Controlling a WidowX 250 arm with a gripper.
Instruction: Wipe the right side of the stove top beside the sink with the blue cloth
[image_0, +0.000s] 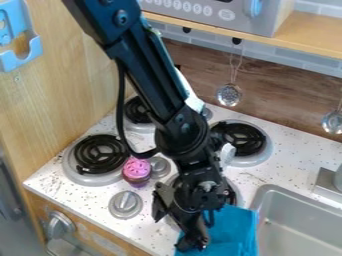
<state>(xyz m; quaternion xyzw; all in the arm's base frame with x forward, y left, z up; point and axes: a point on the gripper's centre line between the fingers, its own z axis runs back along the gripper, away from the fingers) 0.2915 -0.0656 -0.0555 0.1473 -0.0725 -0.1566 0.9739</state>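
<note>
I have the gripper at the counter's front, its two fingers spread, one over the blue cloth beside the sink. My arm blocks part of my view of the burners. A pink-topped toy cupcake stands by a coil burner. The microwave's round markings are too small to read.

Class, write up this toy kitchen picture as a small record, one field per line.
End effector: open, low over the counter
Nearest item: blue cloth, partly behind the end effector; contact unclear
Toy food: pink-topped cupcake, beside the front-left burner
Right side: sink
Hanging at back: slotted spoon, ladle
Above: microwave on wooden shelf
</note>
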